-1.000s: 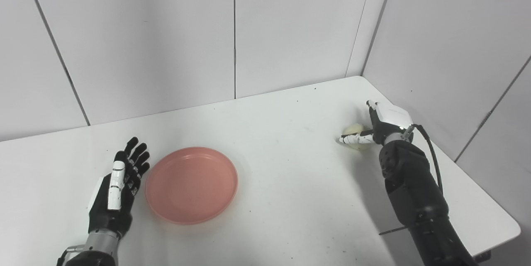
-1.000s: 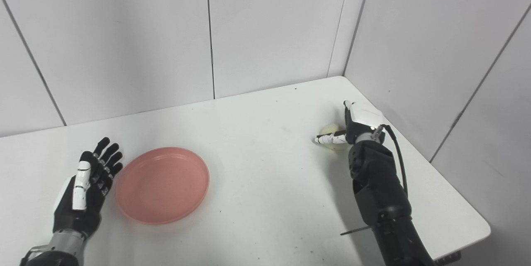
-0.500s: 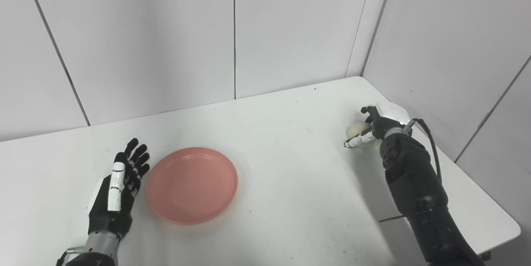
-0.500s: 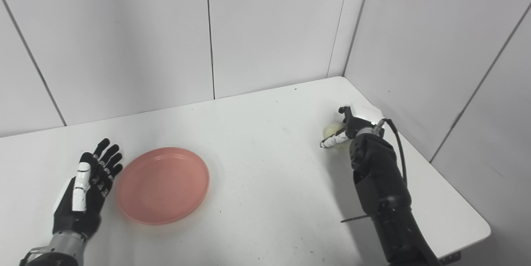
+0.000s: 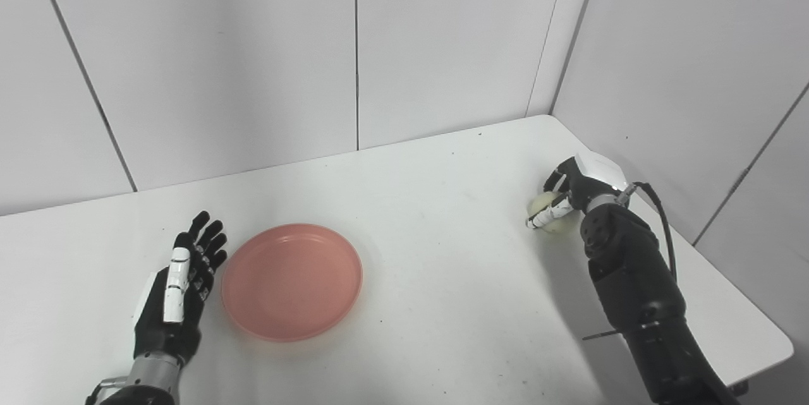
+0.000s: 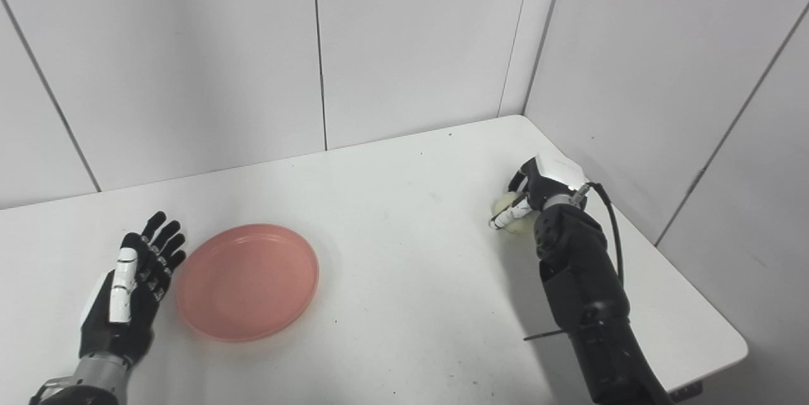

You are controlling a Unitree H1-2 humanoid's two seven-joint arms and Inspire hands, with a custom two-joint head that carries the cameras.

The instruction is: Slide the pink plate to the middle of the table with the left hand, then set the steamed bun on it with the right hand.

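Left eye view — steamed bun [image 5: 545,204] inside right hand [image 5: 572,187] — fingers curled round.

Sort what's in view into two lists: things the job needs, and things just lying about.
Needed for the job:
- pink plate, on the table beside the open left hand
- steamed bun, with the right hand closed around it near the table's right side

Just lying about:
- nothing else; only the white table and the grey wall panels
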